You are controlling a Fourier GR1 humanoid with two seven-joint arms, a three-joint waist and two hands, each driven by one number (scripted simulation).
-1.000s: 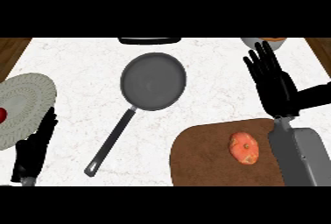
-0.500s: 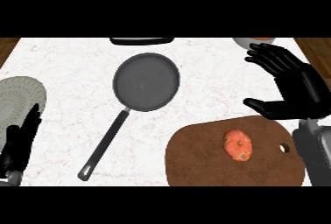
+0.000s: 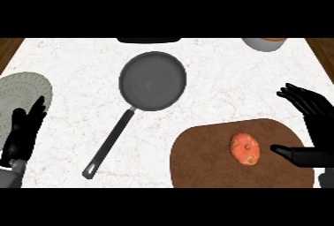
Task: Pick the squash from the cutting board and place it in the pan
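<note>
An orange squash (image 3: pixel 244 148) lies on the brown cutting board (image 3: pixel 202 163) at the lower right of the head view. My right hand (image 3: pixel 314 128) hovers open just right of it, thumb pointing toward the squash and fingers spread above, not touching it. The dark grey pan (image 3: pixel 153 81) sits in the upper middle, its long handle (image 3: pixel 109 143) running down to the left; nothing is inside it. At the far left edge my left hand (image 3: pixel 23 133) rests open, fingers up.
A pale round plate (image 3: pixel 16 97) lies at the left edge, partly behind my left hand. A dark object (image 3: pixel 149 40) and a bowl (image 3: pixel 264 43) stand at the counter's far edge. Wooden floor shows at both upper corners.
My right hand has come down from the far right of the counter to the board's right side, beside the squash. The view has shifted slightly. The squash and pan have not moved.
</note>
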